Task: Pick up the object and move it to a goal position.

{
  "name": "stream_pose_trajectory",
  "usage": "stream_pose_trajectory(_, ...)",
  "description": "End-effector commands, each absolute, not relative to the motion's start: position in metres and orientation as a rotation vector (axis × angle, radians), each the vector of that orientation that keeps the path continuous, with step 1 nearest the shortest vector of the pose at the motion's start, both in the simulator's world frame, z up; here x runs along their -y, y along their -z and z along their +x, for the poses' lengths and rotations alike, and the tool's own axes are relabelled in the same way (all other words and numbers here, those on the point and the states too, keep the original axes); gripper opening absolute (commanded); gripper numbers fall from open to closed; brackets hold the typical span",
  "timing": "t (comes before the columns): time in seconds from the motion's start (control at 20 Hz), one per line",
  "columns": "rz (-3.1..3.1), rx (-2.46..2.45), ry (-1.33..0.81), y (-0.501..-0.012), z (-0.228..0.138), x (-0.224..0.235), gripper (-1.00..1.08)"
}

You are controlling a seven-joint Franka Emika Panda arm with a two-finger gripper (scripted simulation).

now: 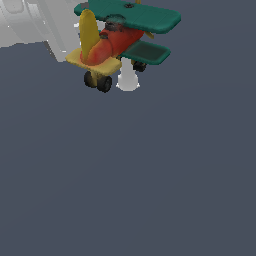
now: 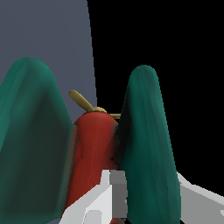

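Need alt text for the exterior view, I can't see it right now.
A small toy biplane with teal-green double wings, red-orange body and yellow tail sits near the top of the frame, over a plain grey floor; the white robot base shows below it.

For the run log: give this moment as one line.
object: toy biplane | fingers: closed on one wing | state: lifted, in transit

Biplane (image 1: 117,42): teal-green double wings, red-orange body, yellow tail and propeller, black wheels. Tool (image 2: 144,199) white, beside the body. Floor (image 1: 150,175) plain slate grey.
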State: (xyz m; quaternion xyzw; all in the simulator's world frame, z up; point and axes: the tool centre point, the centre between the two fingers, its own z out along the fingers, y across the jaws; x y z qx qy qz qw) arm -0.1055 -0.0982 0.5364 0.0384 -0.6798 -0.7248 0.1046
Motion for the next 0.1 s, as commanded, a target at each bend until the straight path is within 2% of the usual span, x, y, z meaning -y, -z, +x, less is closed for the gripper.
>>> stream_pose_trajectory(0.0,0.114,2.004,2.140,-0.5403,-0.1049,0.0988,-1.00)
stream_pose_trajectory(0.05,0.114,2.004,2.140,-0.5400,-0.1048,0.0989,-1.00)
